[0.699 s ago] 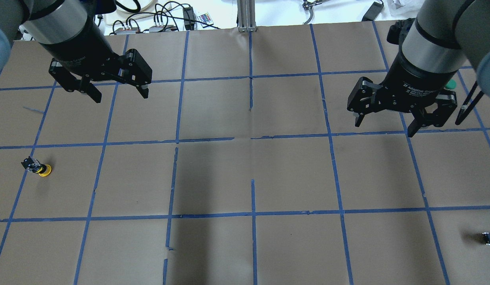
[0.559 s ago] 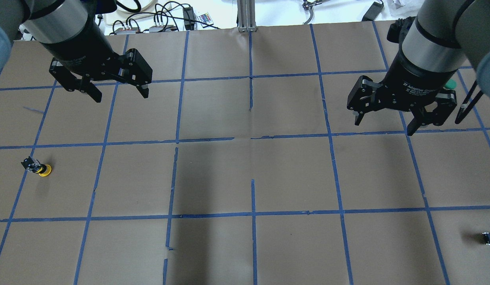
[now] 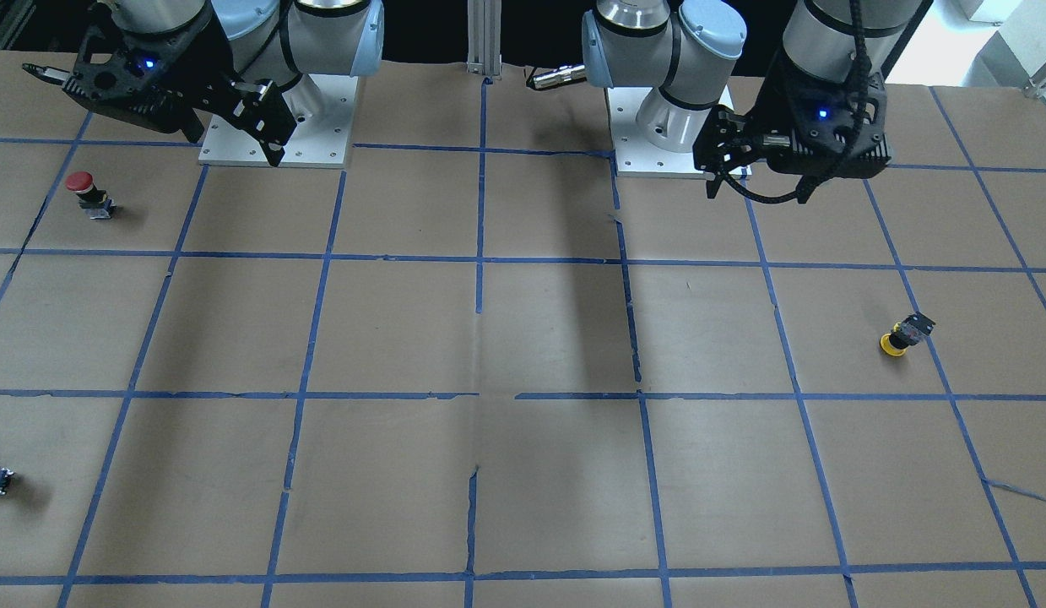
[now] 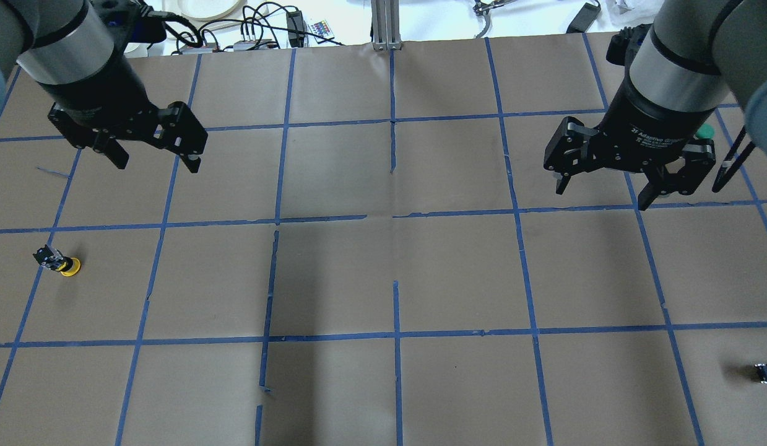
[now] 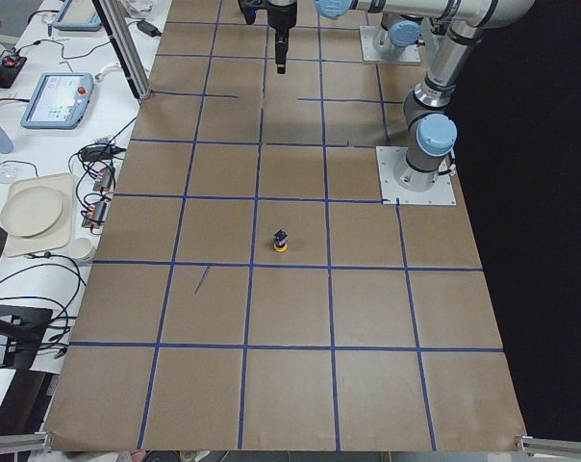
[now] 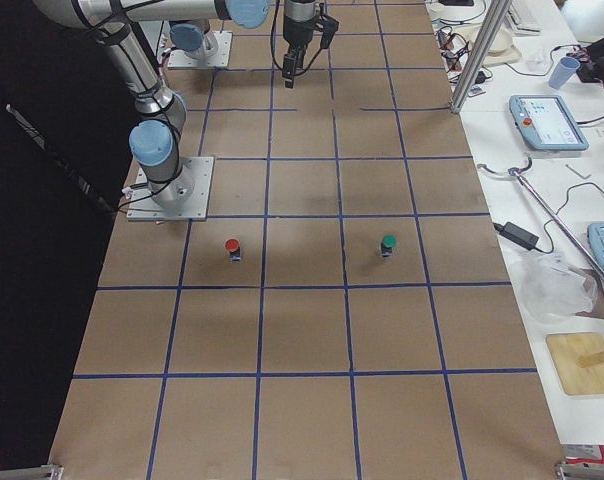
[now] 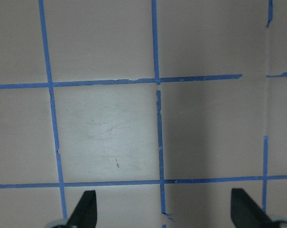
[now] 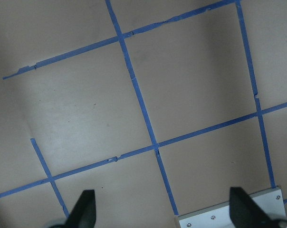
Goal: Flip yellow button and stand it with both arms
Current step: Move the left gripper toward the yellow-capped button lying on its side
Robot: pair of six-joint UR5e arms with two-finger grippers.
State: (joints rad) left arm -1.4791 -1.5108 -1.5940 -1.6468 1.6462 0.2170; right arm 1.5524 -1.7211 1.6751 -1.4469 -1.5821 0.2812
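The yellow button (image 4: 61, 263) sits at the table's left side, apparently resting on its yellow cap with the black-and-grey body pointing up. It also shows in the front view (image 3: 902, 335) and the left side view (image 5: 282, 241). My left gripper (image 4: 157, 164) hangs open and empty above the table, farther back than the button and to its right. Its wrist view (image 7: 165, 211) shows only taped paper between the spread fingers. My right gripper (image 4: 601, 197) is open and empty over the right half; its wrist view (image 8: 162, 211) shows no object.
A red-capped button (image 3: 84, 190) stands near the right arm's base plate (image 3: 320, 127). A green-capped button (image 6: 388, 244) stands farther out on that side. The small dark block (image 4: 766, 371) at the top view's near right edge is the red-capped button's body. Cables and gear lie beyond the far edge.
My left gripper has moved left and a little toward the near side, closer to the button's column. The right gripper has hardly moved. The button has not moved.
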